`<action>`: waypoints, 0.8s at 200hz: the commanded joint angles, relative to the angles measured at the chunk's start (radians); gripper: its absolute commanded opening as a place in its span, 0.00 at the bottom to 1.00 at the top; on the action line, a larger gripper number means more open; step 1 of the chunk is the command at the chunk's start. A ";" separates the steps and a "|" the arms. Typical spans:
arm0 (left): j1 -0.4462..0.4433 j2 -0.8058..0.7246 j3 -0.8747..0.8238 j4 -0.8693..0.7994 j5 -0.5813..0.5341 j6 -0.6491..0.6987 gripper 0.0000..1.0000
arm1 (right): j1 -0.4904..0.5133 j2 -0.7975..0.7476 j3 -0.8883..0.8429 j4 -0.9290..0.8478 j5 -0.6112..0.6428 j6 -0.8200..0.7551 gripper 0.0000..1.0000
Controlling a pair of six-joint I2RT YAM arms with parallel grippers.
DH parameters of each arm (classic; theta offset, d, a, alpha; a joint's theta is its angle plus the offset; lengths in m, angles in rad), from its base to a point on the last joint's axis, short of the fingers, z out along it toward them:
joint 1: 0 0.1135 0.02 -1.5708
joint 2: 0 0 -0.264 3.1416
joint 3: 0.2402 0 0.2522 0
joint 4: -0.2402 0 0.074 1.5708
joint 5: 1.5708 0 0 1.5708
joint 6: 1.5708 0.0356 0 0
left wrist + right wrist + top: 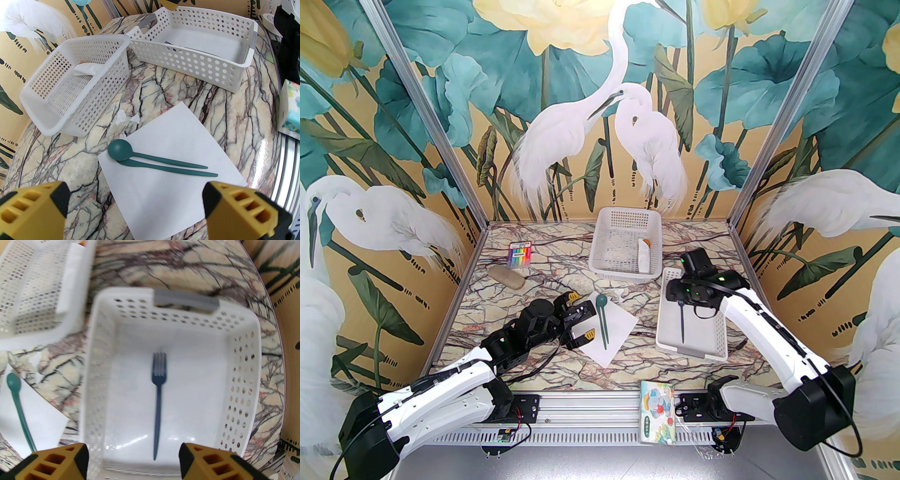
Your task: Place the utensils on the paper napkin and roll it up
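Flat on the marble worktop (628,375), near the middle: the paper napkin (618,335), unrolled, one corner toward the arms. Across it, the teal spoon (600,300), bowl at the far corner, handle toward the near side. Alongside that handle, a second slim teal stick (178,170) — head tucked under the spoon's bowl, so cannot tell what kind.

Low at the napkin's left edge, the left hand (580,316): yellow fingers (35,208) spread wide, nothing between them.

Over the near white basket (691,352), to the right of the napkin, the right hand (133,458): points down into the basket, jaws well apart and empty. Flat on that basket's floor, lengthwise, the fork (157,390), tines toward the far end wall with its grey grip, clear of both fingers — not yet on the napkin. Looks darker and bluer than the spoon in the blurred right wrist view.

Just beyond and to the left, a second white basket (618,274), close to the first; inside, against its right wall, a white paper-wrapped piece (644,258) with an orange tip. Further left, a pack of coloured markers (519,254) and a pale stone (506,277). At the front rail between the arm bases, a cartoon-printed tissue pack (657,410). Just off the napkin's far corner, a few white paper scraps (120,117) on the worktop.
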 commanded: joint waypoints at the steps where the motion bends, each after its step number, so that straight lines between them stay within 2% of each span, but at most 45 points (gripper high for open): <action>1: -0.008 0.006 0.001 -0.014 0.028 0.011 0.99 | -0.038 0.003 -0.050 -0.001 -0.043 -0.038 0.71; 63: -0.014 0.005 0.001 -0.016 0.036 0.014 0.99 | -0.114 0.079 -0.116 0.065 -0.099 -0.061 0.70; 84: -0.016 0.004 0.001 -0.018 0.038 0.016 1.00 | -0.135 0.123 -0.124 0.099 -0.118 -0.071 0.67; 160: -0.022 0.003 -0.003 -0.019 0.037 0.026 0.99 | -0.156 0.285 -0.123 0.201 -0.147 -0.083 0.62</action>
